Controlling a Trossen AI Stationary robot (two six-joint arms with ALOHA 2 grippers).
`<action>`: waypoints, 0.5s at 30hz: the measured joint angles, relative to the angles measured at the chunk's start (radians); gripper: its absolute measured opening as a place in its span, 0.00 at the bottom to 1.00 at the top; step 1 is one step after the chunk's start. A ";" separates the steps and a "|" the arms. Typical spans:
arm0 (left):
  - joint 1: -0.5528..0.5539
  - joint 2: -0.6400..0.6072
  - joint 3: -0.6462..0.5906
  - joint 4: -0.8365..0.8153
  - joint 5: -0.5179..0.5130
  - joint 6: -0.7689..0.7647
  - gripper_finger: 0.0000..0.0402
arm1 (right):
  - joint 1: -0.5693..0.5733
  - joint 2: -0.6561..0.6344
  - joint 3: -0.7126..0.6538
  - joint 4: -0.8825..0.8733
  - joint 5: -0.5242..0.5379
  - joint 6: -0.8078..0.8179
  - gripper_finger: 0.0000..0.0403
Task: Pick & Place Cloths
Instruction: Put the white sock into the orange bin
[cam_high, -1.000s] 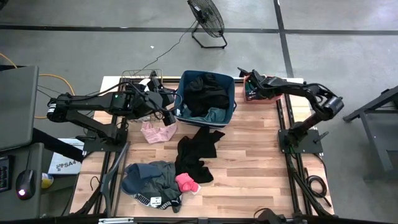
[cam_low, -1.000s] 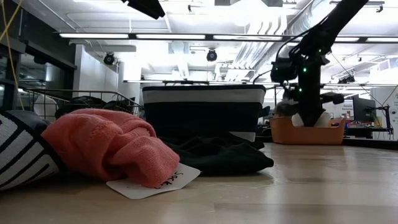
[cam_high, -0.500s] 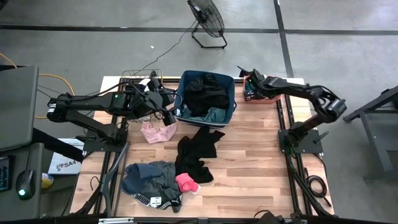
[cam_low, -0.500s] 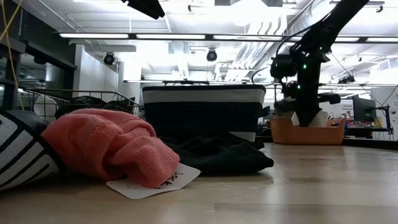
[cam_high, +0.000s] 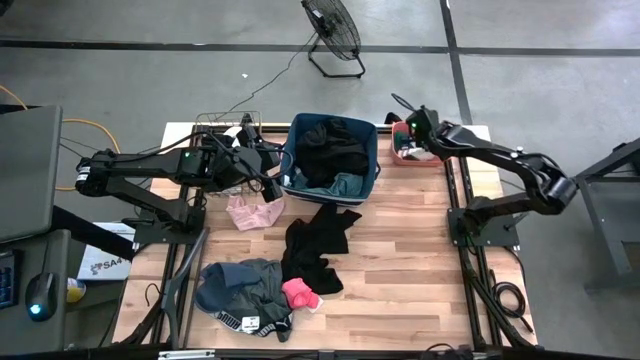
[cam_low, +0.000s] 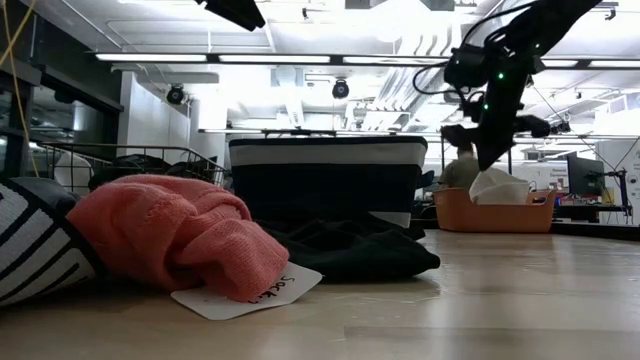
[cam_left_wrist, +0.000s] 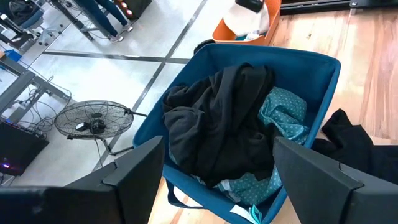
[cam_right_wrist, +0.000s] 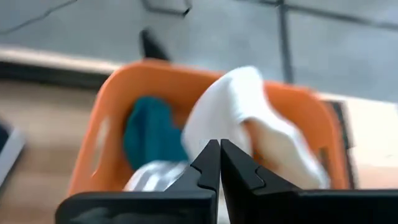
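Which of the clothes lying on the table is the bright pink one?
The small bright pink cloth near the front edge. It lies beside the long black garment and the grey-blue heap. The pale pink one lies farther back, by the blue bin.

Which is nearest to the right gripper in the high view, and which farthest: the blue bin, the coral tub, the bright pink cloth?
Measured from the right gripper, shut above the table's far right corner:
1. Coral tub, directly beneath it.
2. Blue bin, at the far edge's middle, to its left.
3. Bright pink cloth, on the near side of the table, left of centre.
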 joint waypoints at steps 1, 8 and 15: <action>0.000 0.000 0.000 0.000 0.000 0.000 0.73 | -0.001 -0.003 0.000 0.007 0.025 0.000 0.01; 0.000 0.000 0.000 0.001 0.000 0.000 0.73 | -0.045 0.003 0.000 0.073 0.149 0.031 0.01; 0.000 0.000 0.000 0.000 0.000 0.000 0.73 | -0.110 0.044 0.000 0.145 0.135 0.032 0.01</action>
